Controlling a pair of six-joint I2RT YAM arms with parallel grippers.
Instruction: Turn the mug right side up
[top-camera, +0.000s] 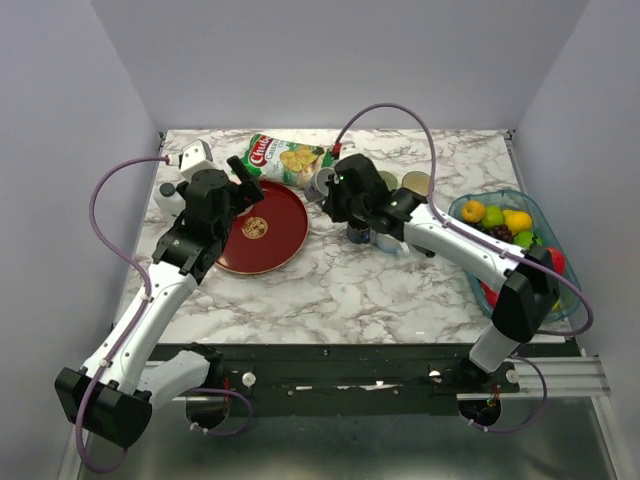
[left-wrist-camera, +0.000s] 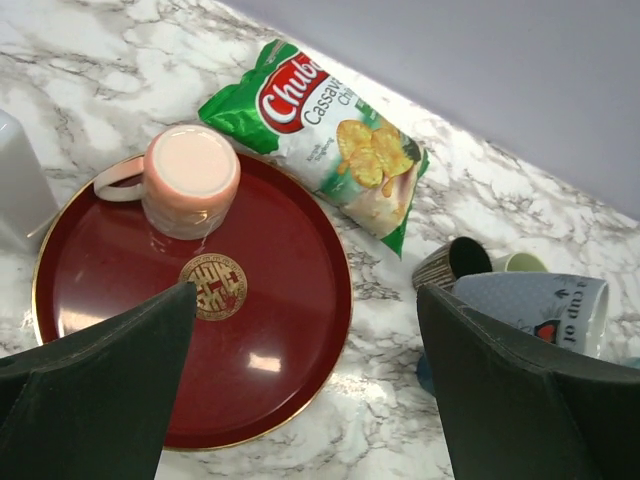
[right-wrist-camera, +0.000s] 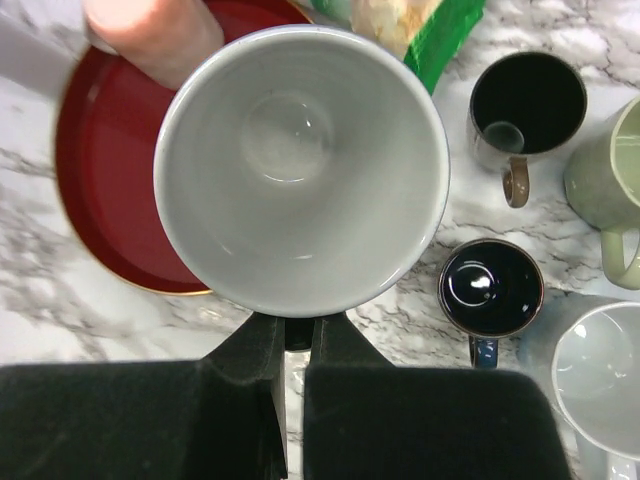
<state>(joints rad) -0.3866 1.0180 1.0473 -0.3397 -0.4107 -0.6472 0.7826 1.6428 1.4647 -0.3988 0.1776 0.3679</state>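
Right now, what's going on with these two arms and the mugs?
The right gripper is shut on the handle of a pale grey mug, holding it above the table with its mouth facing the wrist camera. The left gripper hangs open over the red tray, where a pink mug sits upside down, untouched.

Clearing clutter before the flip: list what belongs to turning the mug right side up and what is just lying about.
Job in hand:
pink mug, upside down on the red tray
left gripper, open over the tray
grey mug, clamped by the right gripper

Lying about:
chips bag
fruit basket
brown-handled mug
green mug
blue-handled mug
white mug
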